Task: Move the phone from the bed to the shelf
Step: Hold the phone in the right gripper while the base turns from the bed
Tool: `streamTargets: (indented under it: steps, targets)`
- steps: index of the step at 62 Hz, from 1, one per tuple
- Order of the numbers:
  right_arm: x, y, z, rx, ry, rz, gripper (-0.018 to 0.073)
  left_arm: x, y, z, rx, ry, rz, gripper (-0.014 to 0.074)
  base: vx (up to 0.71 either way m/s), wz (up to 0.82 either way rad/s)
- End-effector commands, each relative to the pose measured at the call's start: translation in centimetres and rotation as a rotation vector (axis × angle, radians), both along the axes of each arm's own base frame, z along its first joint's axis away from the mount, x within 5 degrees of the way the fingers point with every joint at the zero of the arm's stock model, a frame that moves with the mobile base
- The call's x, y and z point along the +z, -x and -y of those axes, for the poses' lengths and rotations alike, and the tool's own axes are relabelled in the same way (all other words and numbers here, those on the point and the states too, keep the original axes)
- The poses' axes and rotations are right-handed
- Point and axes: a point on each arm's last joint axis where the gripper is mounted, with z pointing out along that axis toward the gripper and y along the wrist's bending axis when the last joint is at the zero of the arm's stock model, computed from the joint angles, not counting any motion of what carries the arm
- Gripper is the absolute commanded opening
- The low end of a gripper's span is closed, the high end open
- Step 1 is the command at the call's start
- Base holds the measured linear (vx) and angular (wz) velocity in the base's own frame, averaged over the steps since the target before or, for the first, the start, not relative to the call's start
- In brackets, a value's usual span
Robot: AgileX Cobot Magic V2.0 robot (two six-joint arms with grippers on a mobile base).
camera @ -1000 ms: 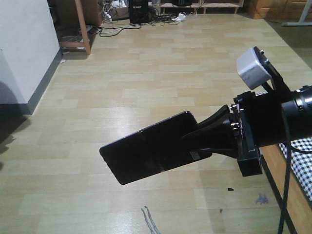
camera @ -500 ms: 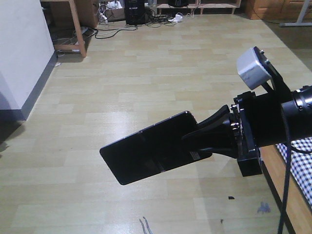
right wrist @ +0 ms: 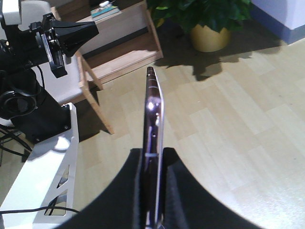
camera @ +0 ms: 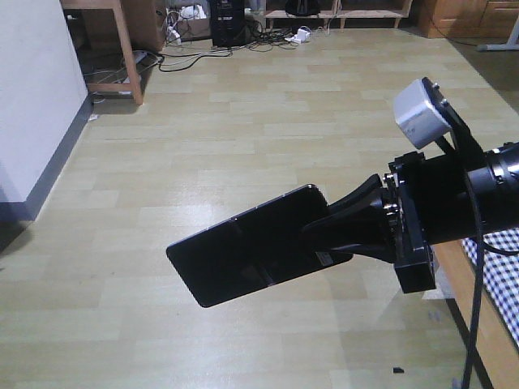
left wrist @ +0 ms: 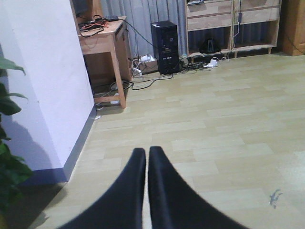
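The phone (camera: 243,255), a glossy black slab, juts out to the left over the wooden floor, and my right gripper (camera: 320,231) is shut on its right end. From the right wrist the phone (right wrist: 153,109) shows edge-on, pinched between the two black fingers (right wrist: 138,181). The bed (camera: 501,263), with its checked sheet, shows only at the right edge. A plank shelf (right wrist: 119,47) stands beyond my left arm. My left gripper (left wrist: 147,151) is shut with nothing in it and hangs over the floor; it also shows as the left gripper (right wrist: 88,29) in the right wrist view.
A white wall corner (left wrist: 57,86) and a leafy plant (left wrist: 7,143) are on the left. A reddish desk (left wrist: 102,40), a black computer tower (left wrist: 164,40) and loose cables (camera: 203,49) lie ahead. Low open wooden cabinets (left wrist: 228,24) line the far wall. A potted plant (right wrist: 209,28) stands by the shelf.
The floor, desk leg and wall corner have slid down and to the left in the front view, as the base rolls forward. The right gripper and phone keep the same pose.
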Motion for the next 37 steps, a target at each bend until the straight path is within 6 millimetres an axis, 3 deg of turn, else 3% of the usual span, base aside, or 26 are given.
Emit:
streamTargets:
  steps: [1,37]
  targets:
    - [2.02,1.06,-0.25,0.053,-0.097,0.013,-0.0002,1.45,0.13,0.02,-0.002,0.011,0.108,0.0001,0.34,-0.06]
    - [2.02,1.06,-0.25,0.053,-0.097,0.013,-0.0002,1.45,0.13,0.02,-0.002,0.011,0.108,0.0001,0.34,-0.05]
